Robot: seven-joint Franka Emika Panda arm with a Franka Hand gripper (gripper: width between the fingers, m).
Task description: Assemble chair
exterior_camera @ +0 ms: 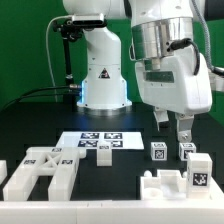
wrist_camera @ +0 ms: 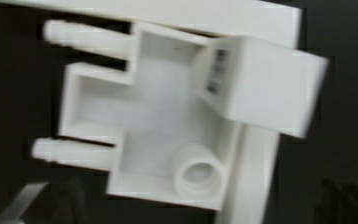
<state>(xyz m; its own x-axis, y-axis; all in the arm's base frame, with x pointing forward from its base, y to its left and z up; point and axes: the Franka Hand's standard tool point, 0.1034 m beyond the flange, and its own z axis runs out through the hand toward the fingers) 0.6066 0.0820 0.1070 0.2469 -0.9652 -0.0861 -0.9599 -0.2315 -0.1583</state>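
- Exterior view: a white robot arm's two-finger gripper (exterior_camera: 174, 124) hangs over the exterior view's right side of a black table (exterior_camera: 20, 145). Its jaws stand wide apart and there is nothing between them, so it holds nothing.
- Exterior view: the chair is a scatter of loose parts, with only one post joined to the low blocky piece so far.
  - A white slotted flat plastic panel (exterior_camera: 40, 172) lies at the exterior view's left, well apart from the gripper.
  - Several upright white square plastic posts (exterior_camera: 157, 152) with black-and-white tags stand at the exterior view's right, near and below the fingertips.
  - A low white blocky plastic piece (exterior_camera: 163, 186) lies in front of the posts, nearer the camera.
- Exterior view: the marker board (exterior_camera: 100, 141) lies flat between the arm's base and the parts.
- Exterior view: the gripper is above the right-hand cluster and touches none of it. Judging from this, the coming grasp calls for a descent, not a reach across to the panel.
- Wrist view: a white plastic part with two round pegs and a round hole (wrist_camera: 149, 110) fills the picture, beneath the wrist.
  - The pegs jut side by side from one long edge, and the hole sits near one end.
  - The picture is blurred, but this matches the low blocky piece in the exterior view.
- Wrist view: dim grey shapes in two corners may be the fingertips, but they are too dark to be sure. If they are, the part's long axis runs across the line between them, so the jaws would likely close over its narrow width.
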